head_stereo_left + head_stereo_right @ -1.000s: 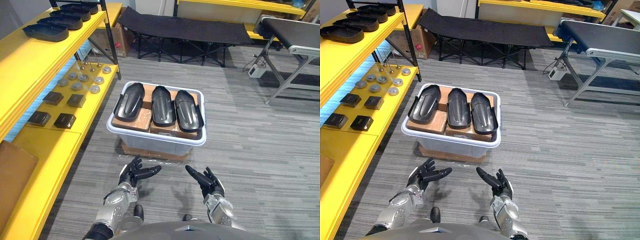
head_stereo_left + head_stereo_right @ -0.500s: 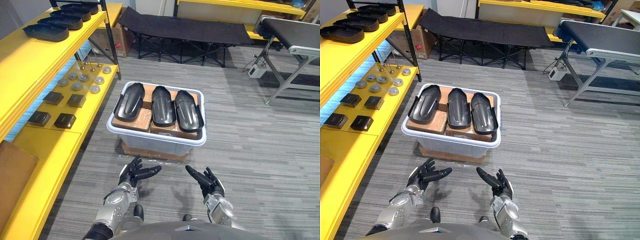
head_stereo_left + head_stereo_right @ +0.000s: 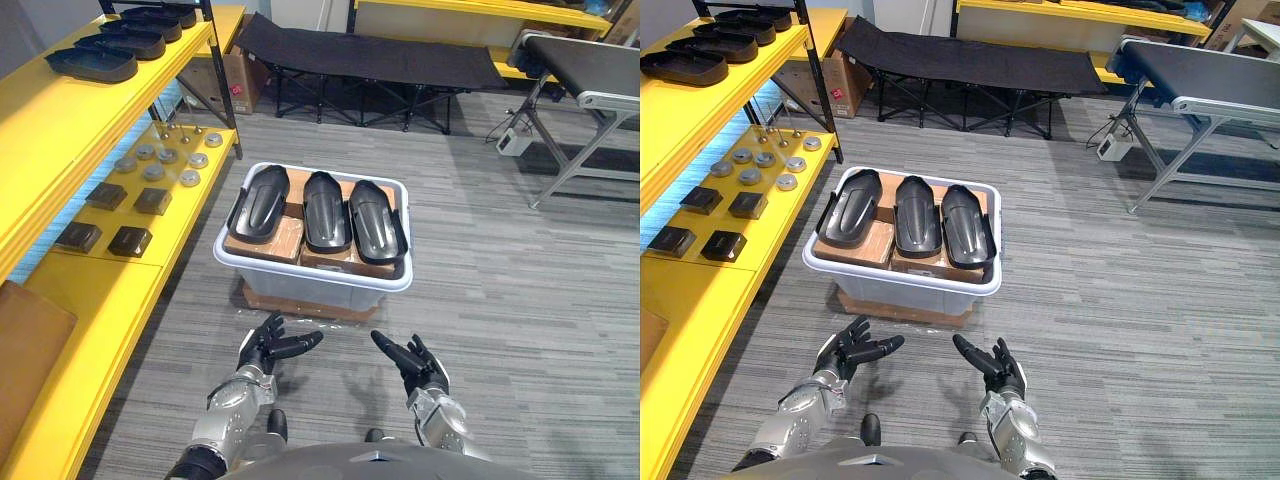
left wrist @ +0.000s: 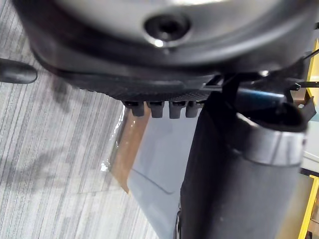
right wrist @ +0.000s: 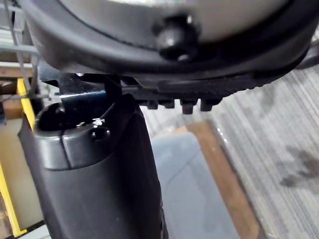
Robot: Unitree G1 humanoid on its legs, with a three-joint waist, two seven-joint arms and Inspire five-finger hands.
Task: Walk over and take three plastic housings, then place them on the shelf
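Three black plastic housings lie side by side on cardboard boxes in a white bin [image 3: 300, 272] on the floor: the left one [image 3: 259, 203], the middle one [image 3: 325, 210] and the right one [image 3: 375, 219]. My left hand [image 3: 268, 345] and right hand [image 3: 412, 360] hover open above the carpet just in front of the bin, palms facing each other, holding nothing. On my left stands the yellow shelf [image 3: 95, 95]; several more black housings [image 3: 93, 63] rest on its upper level.
The shelf's lower level holds small dark blocks [image 3: 130, 240], round metal discs [image 3: 153, 172] and a brown pad [image 3: 30, 345]. A black folding cot [image 3: 370, 58] stands behind the bin, a conveyor on metal legs [image 3: 585, 75] at the far right, and a cardboard box [image 3: 228, 80] by the shelf post.
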